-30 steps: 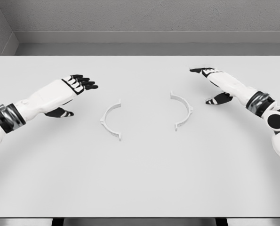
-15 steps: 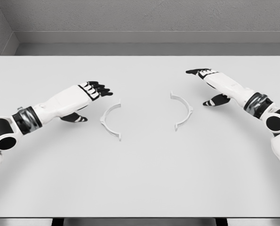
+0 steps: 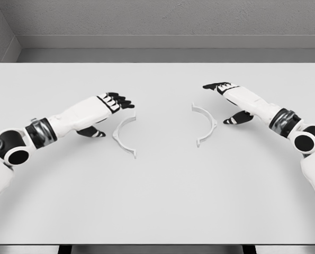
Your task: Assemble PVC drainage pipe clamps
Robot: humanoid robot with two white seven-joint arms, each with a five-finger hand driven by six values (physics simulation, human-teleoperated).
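Two white half-ring clamp pieces lie flat on the white table [image 3: 157, 201], apart from each other. The left clamp half [image 3: 123, 137] curves open toward the right; the right clamp half [image 3: 206, 124] curves open toward the left. My left hand [image 3: 107, 112] hovers just left of and above the left half, fingers spread and holding nothing. My right hand [image 3: 226, 100] hovers just right of the right half, fingers stretched out, thumb down, also holding nothing. Neither hand touches a piece.
A grey wall [image 3: 157, 21] runs along the table's far edge. The near table edge lies along the bottom of the view.
Both hands have moved inward toward the clamp halves: the left hand to the right, the right hand to the left. The two pieces have not moved.
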